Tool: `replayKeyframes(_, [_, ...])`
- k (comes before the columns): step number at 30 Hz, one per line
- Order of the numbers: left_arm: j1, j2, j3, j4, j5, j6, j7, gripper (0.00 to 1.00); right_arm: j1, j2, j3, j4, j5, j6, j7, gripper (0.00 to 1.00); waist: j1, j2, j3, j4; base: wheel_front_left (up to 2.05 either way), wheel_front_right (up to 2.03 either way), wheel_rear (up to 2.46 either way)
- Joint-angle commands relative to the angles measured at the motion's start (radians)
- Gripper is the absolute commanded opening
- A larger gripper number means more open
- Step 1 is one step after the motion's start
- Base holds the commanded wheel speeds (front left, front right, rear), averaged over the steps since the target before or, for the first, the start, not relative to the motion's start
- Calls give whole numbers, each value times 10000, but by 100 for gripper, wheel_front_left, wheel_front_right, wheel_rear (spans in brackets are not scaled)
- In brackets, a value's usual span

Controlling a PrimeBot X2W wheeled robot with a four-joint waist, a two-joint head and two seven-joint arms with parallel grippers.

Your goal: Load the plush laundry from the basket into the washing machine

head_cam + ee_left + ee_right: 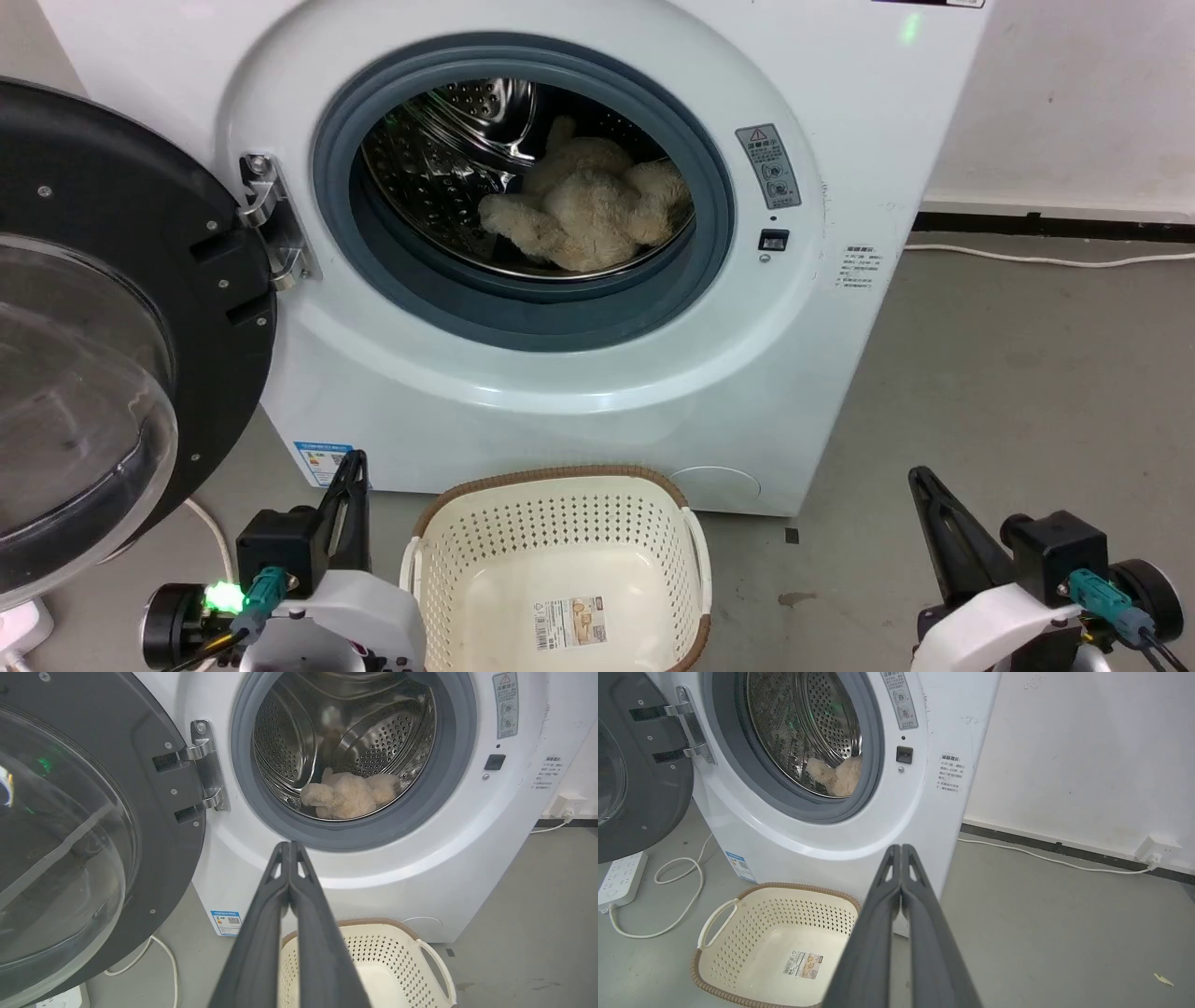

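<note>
- Head view: our left gripper (353,459) & right gripper (920,476) sit low, w/ the cream-white perforated plastic basket (560,478) btwn them. The fluffy beige plush toy (583,215) lies ahead of both, in the shiny steel drum (439,159) of the white front-load washing machine (560,401). Its black-rimmed round door (112,308) is open.
- Left wrist view: our fingers (261,933) are pressed together, holding nothing. Toy beyond the tips, basket beneath.
- Right wrist view: fingers closed, empty. Basket lower left of them.
</note>
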Motion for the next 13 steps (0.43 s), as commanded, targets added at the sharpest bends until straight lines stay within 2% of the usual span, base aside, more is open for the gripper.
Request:
replayKeyframes(1, [175, -9, 39, -55, 26, -53, 3, 0, -117, -4, 5, -53, -78, -7, 12, 0, 0, -1, 0, 1, 0, 0, 0])
replayKeyframes(13, [175, -9, 39, -55, 26, -53, 3, 0, -117, -4, 5, -53, -78, -7, 12, 0, 0, -1, 0, 1, 0, 0, 0])
